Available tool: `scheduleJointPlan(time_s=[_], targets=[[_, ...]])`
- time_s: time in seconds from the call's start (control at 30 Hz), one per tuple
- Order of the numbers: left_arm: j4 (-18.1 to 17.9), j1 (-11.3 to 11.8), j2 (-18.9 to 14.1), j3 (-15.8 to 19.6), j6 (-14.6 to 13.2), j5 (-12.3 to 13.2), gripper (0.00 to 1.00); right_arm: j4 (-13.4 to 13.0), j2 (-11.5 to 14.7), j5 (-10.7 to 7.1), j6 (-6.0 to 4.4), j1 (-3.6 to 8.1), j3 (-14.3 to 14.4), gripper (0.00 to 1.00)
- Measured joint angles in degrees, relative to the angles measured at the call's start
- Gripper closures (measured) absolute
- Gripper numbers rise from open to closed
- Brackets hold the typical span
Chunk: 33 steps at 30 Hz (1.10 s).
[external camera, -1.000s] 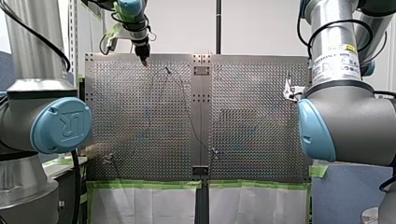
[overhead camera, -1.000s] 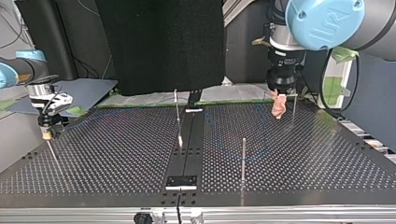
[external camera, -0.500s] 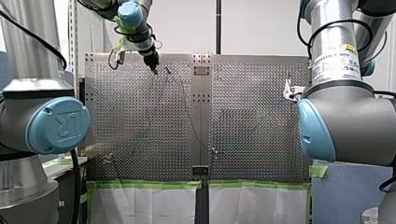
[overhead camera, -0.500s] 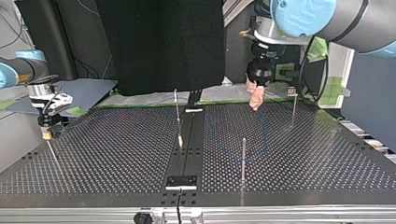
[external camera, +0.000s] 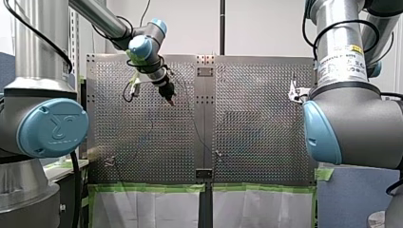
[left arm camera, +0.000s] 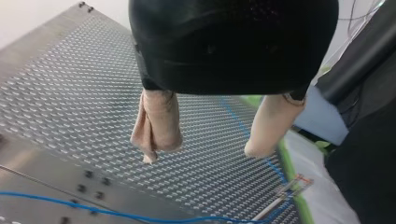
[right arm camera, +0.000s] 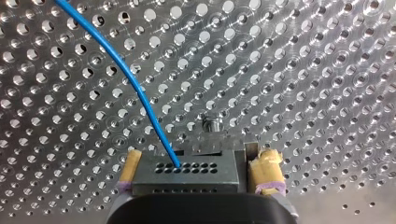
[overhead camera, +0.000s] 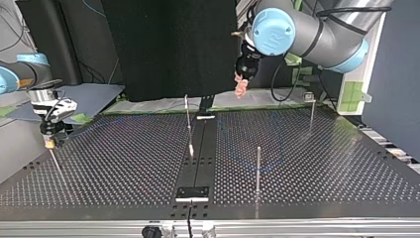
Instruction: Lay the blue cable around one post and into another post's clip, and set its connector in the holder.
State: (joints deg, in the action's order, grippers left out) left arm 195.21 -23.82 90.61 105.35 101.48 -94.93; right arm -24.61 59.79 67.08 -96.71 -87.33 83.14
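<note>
Left gripper [overhead camera: 241, 90] swung to top view's upper middle, past clip post [overhead camera: 311, 116], fingers apart; right gripper [right arm camera: 199, 158] clamps connector [right arm camera: 187, 176] on thin blue cable [right arm camera: 126, 74].

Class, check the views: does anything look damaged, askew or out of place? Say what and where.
One beige pad of my left tool, open above the table, looks crumpled and folded, while the other pad is smooth. The connector sits squarely in my right tool.
</note>
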Motion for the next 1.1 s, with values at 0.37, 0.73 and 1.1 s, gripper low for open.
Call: scheduleJointPlan(time_s=[0.37, 0.73, 1.1], targets=[[-6.33, -1.44, 6.33, 6.33, 1.69, -2.17, 0.0, 0.0, 0.0, 0.0, 0.0, 0.0, 0.0, 0.0], [-12.19, -1.56, 11.87, 12.18, 4.36, -3.53, 0.0, 0.0, 0.0, 0.0, 0.0, 0.0, 0.0, 0.0], [-18.09, -1.56, 12.44, 18.09, 5.1, -3.86, 0.0, 0.0, 0.0, 0.0, 0.0, 0.0, 0.0, 0.0]])
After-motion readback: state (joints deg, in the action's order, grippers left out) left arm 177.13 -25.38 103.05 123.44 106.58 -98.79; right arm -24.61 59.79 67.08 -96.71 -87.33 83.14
